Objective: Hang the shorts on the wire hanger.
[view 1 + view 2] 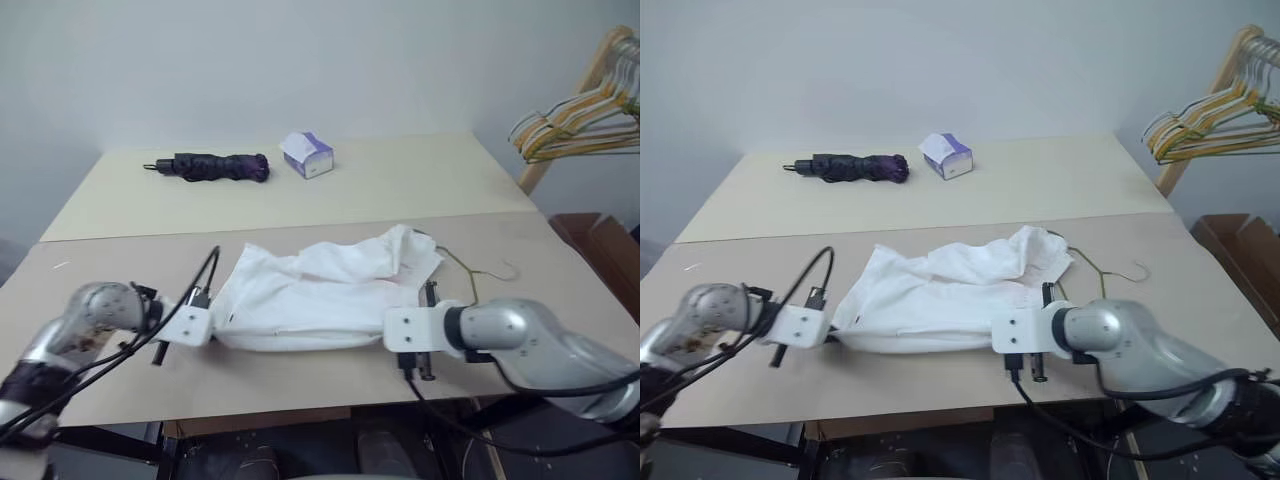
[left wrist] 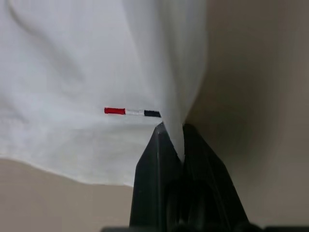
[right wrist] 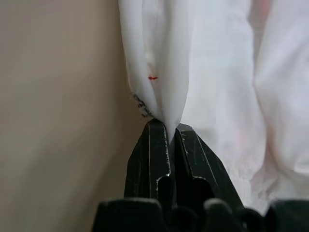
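The white shorts (image 1: 320,290) lie crumpled across the near half of the table, and a small red, white and dark tag (image 2: 132,111) shows near one hem. My left gripper (image 2: 171,131) is shut on the shorts' left edge (image 1: 215,322). At the opposite end, my right gripper (image 3: 171,128) is shut on a fold of the shorts, near their right front corner (image 1: 388,335). The wire hanger (image 1: 468,268) lies flat on the table behind my right hand. Its hook (image 1: 508,271) points right and its other end is hidden under the cloth.
A folded black and purple umbrella (image 1: 215,167) and a small tissue box (image 1: 308,155) lie on the far half of the table. A bunch of coloured hangers (image 1: 575,115) hangs on a wooden rack at the right. A brown box (image 1: 600,250) stands beside the table's right edge.
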### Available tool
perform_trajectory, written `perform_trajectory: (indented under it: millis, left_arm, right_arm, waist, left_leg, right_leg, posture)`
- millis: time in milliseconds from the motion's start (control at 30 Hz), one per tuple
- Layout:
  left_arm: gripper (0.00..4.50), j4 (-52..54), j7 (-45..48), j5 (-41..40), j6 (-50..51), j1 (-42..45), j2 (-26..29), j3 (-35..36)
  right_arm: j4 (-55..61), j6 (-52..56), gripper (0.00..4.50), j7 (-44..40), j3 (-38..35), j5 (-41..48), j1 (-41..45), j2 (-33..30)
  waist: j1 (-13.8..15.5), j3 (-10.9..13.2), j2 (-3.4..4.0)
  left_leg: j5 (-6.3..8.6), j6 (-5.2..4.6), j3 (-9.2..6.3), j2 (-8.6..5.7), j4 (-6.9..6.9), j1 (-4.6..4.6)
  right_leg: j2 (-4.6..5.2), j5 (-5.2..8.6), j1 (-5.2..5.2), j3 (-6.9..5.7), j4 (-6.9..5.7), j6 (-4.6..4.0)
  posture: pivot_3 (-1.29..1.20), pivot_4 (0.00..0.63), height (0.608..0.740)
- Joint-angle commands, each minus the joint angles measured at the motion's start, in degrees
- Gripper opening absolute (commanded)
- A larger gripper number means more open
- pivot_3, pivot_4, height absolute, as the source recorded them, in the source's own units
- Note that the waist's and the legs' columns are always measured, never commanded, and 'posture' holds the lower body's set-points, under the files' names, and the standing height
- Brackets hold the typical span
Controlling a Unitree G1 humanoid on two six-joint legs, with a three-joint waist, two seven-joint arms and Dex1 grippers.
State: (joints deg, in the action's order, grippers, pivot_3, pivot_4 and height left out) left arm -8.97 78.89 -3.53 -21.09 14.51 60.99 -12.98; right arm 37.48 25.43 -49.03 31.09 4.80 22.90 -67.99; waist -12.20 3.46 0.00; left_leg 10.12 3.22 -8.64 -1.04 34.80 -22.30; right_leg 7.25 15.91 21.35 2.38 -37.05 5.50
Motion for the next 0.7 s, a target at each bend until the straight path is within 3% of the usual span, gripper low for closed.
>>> perform_trajectory:
  millis: [33, 133, 233, 400, 533, 567, 700]
  left_arm:
    - [0.03, 8.69, 6.37, -12.93, 6.22, -5.22, 4.56, 6.26]
    - [0.03, 14.26, 7.77, -18.13, 10.11, -10.51, 6.72, 9.82]
    - [0.03, 16.06, 5.07, -18.31, 13.26, -10.82, 5.93, 11.77]
    - [0.03, 4.40, -10.21, -10.26, 18.72, 8.12, -2.64, 12.01]
    - [0.03, -19.45, -33.25, 5.42, 18.46, 34.74, -10.11, 9.44]
    - [0.03, -23.76, -36.93, 7.71, 17.97, 38.68, -11.10, 9.05]
    - [0.03, -45.97, -70.33, 16.36, 14.05, 60.46, -15.28, 10.48]
  right_arm:
    - [-4.84, -17.49, 0.00, -10.83, -7.68, 2.80, -1.79, -4.83]
    - [-10.02, -23.43, 0.00, -17.80, -11.03, 5.53, -1.00, -5.10]
    - [-17.51, -26.87, 0.00, -21.48, -11.41, 5.37, 4.82, 0.26]
    - [-43.52, -35.00, 0.00, -17.61, -6.65, -10.06, 26.84, 15.62]
    - [-75.61, -41.47, 0.00, 11.10, -2.63, -29.16, 49.64, 29.95]
    - [-80.70, -42.43, 0.00, 16.11, -2.29, -31.30, 52.73, 31.97]
    - [-97.95, -45.62, 0.00, 48.75, -3.27, -37.88, 64.31, 39.60]
  waist:
    - [-0.24, 0.01, -0.01]
    - [-0.21, 0.02, -0.02]
    - [-0.11, 0.04, -0.05]
    - [1.11, 0.07, -0.09]
    - [1.04, 0.13, -0.19]
    - [0.94, 0.12, -0.18]
    - [0.70, 0.13, -0.22]
  left_leg:
    - [0.00, 0.00, 0.00, 0.00, -0.02, 0.06]
    - [0.01, 0.00, 0.02, 0.02, -0.06, 0.16]
    - [0.01, 0.00, 0.03, 0.03, -0.06, 0.17]
    - [-0.02, -0.03, 0.00, 0.01, 0.00, 0.34]
    - [-0.31, 0.32, -0.29, -0.10, -0.10, 0.22]
    - [-0.50, 0.62, -0.43, -0.09, -0.15, 0.11]
    - [-0.61, 0.83, -0.49, -0.28, -0.50, 0.00]
  right_leg:
    - [0.00, 0.00, -0.08, -0.01, 0.00, -0.01]
    - [0.02, 0.05, -0.17, -0.02, 0.00, -0.10]
    - [0.01, 0.06, -0.18, -0.03, -0.01, -0.12]
    - [-0.02, 0.00, -0.36, -0.10, -0.02, -0.04]
    - [-0.08, -0.14, -0.19, -0.16, -0.04, 0.02]
    - [-0.09, -0.19, -0.06, -0.20, -0.07, -0.01]
    - [0.11, -0.33, 0.14, -0.17, 0.03, -0.25]
  posture:
    - [-0.19, 0.000, 0.740]
    - [-0.16, 0.000, 0.740]
    - [-0.13, 0.000, 0.740]
    - [-0.10, 0.000, 0.740]
    - [-0.08, 0.000, 0.740]
    - [-0.08, 0.000, 0.740]
    - [-0.09, 0.000, 0.740]
